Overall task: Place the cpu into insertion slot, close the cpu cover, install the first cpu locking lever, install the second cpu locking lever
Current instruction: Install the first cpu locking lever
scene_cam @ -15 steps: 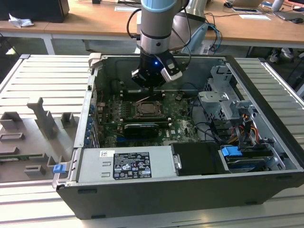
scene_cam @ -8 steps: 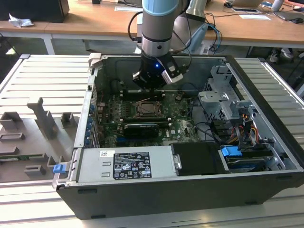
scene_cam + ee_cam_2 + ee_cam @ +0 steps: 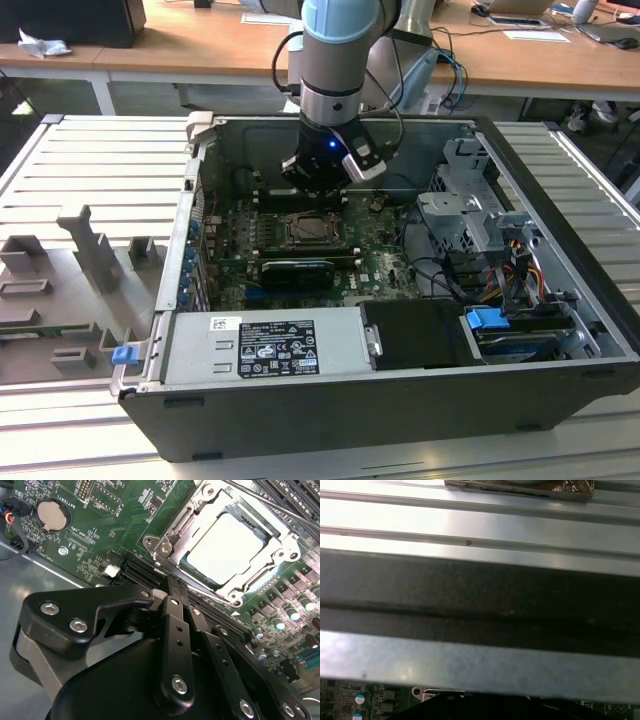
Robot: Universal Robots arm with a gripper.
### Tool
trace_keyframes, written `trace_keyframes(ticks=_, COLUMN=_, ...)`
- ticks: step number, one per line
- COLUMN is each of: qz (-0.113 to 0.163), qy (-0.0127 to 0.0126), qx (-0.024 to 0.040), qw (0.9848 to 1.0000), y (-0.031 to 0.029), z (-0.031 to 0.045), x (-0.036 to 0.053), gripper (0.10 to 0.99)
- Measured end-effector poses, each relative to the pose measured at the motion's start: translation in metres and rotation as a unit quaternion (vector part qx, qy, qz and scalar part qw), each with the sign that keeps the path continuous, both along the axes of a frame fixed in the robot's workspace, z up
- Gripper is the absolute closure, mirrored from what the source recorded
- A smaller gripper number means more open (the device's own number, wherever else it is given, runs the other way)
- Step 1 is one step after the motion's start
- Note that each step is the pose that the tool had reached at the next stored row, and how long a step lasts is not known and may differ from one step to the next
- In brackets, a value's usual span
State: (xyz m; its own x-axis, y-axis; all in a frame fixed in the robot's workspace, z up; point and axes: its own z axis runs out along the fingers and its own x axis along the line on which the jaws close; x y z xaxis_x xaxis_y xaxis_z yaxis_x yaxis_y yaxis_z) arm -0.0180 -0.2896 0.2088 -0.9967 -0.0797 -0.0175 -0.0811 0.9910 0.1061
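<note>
Fingertips of hand (image 3: 172, 592) behind black linkage

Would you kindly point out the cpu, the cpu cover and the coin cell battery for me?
cpu (image 3: 225, 542), second wrist view, middle of its pale face.
cpu cover (image 3: 175, 532), second wrist view, metal frame edge.
coin cell battery (image 3: 51, 514), second wrist view, its centre.

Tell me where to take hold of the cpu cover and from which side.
Likely its outer rim, approached from above. The cpu cover lies flat, framing the cpu, so the thin frame edge is the only part to pinch; its central window offers nothing.
</note>
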Motion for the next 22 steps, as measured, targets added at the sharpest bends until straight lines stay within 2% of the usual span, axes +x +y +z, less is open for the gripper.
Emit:
trace_keyframes(ticks=4, qz=0.000, qy=0.0001, qx=0.0000, qw=1.0000, y=0.0000, z=-0.0043, x=0.0011, gripper=0.980)
trace_keyframes(ticks=12, qz=0.000, qy=0.0000, qx=-0.0003, qw=1.0000, y=0.0000, z=-0.0053, x=0.0014, gripper=0.980)
trace_keyframes(ticks=18, qz=0.000, qy=0.0000, qx=-0.0059, qw=1.0000, y=0.0000, z=-0.0059, x=0.0016, gripper=0.980)
trace_keyframes(ticks=22, qz=0.000, qy=0.0000, qx=-0.0056, qw=1.0000, y=0.0000, z=-0.0072, x=0.0019, gripper=0.980)
